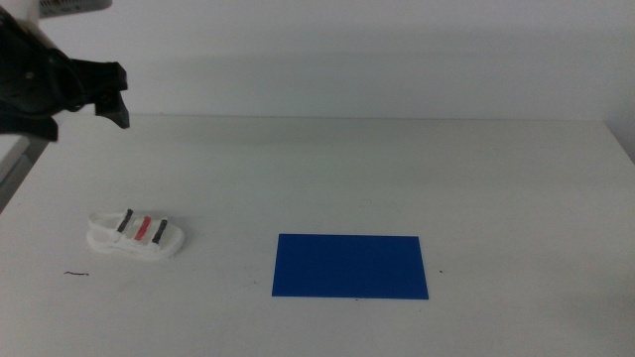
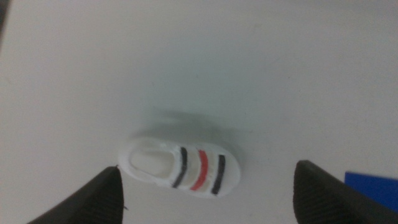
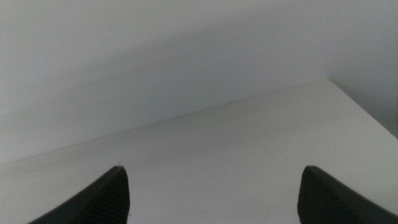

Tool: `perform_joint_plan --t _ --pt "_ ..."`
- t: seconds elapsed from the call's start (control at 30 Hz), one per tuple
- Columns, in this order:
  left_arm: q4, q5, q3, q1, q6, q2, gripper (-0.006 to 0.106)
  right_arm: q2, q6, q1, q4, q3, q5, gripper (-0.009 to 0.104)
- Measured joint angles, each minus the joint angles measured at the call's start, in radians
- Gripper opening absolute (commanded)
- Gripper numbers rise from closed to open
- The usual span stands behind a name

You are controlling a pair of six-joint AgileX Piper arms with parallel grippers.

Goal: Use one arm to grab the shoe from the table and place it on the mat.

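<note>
The shoe, a small white sandal with two dark straps and a red one between, lies on its sole on the table at the left. The blue mat lies flat to its right, apart from it. My left gripper hangs open and empty high above the table, up and behind the shoe. In the left wrist view the shoe lies far below between the spread jaws, and a corner of the mat shows. My right gripper is open and empty, out of the middle view.
A small dark mark lies on the table in front of the shoe. The table's left edge runs close to the shoe. A pale wall stands behind the table.
</note>
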Motion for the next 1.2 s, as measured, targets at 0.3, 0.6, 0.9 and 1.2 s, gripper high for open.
perform_joint_plan --t 0.3,0.6,0.9,1.2 --pt "-0.031 0.033 -0.014 0.0 -0.413 0.124 0.092 0.0 0.0 0.0 0.0 0.0 0.0 0.079" --pt "-0.038 0.08 -0.014 0.0 -0.958 0.214 0.092 0.0 0.0 0.0 0.0 0.0 0.0 0.079" --pt "-0.023 0.092 -0.014 0.0 -1.179 0.312 0.092 0.0 0.0 0.0 0.0 0.0 0.0 0.079" --pt "-0.023 0.06 -0.014 0.009 -1.196 0.418 0.092 0.0 0.0 0.0 0.0 0.0 0.0 0.079"
